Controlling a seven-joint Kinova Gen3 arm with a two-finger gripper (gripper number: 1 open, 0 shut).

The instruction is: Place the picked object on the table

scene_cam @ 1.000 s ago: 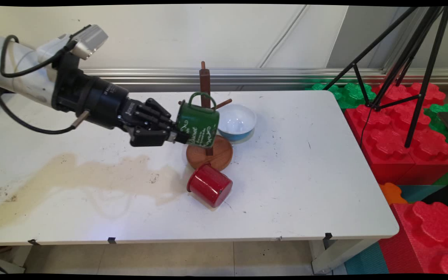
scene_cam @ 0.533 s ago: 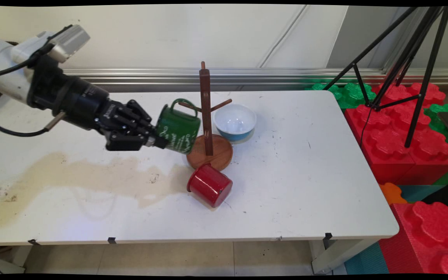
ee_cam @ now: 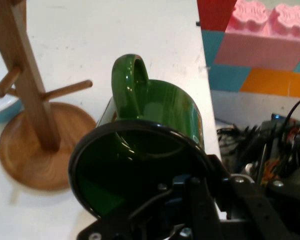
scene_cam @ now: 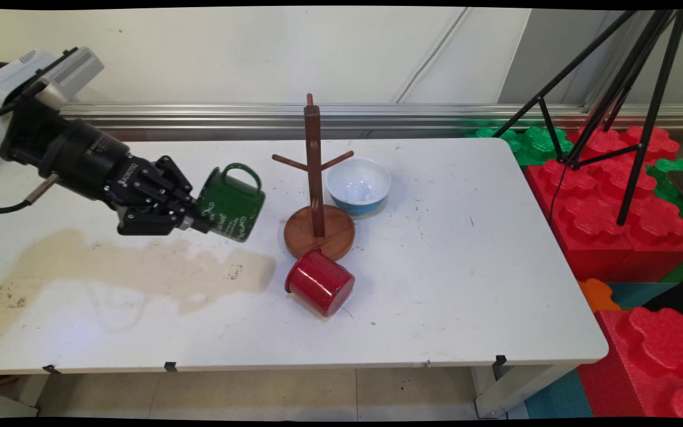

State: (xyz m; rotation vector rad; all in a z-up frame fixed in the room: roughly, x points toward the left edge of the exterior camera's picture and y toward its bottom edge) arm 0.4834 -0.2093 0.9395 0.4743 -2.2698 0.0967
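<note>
My gripper [scene_cam: 194, 219] is shut on the rim of a green mug [scene_cam: 230, 204] with white lettering, held on its side above the table, handle up. In the hand view the green mug [ee_cam: 150, 145] fills the middle, its open mouth facing the camera and the gripper [ee_cam: 185, 197] clamped on its lower rim. The wooden mug tree [scene_cam: 316, 184] stands to the mug's right, apart from it, with bare pegs. A red mug [scene_cam: 319, 283] lies on its side just in front of the tree's round base.
A white bowl with a blue outside [scene_cam: 358, 185] sits right behind the mug tree. The arm's tan shadow [scene_cam: 140, 267] spreads over the table's left half. Red and green foam blocks [scene_cam: 608, 201] and a black tripod [scene_cam: 632, 107] stand off the table's right end.
The arm has drawn back to the left, carrying the green mug from in front of the mug tree's post to a spot well clear of it. The red mug and bowl have stayed put.
</note>
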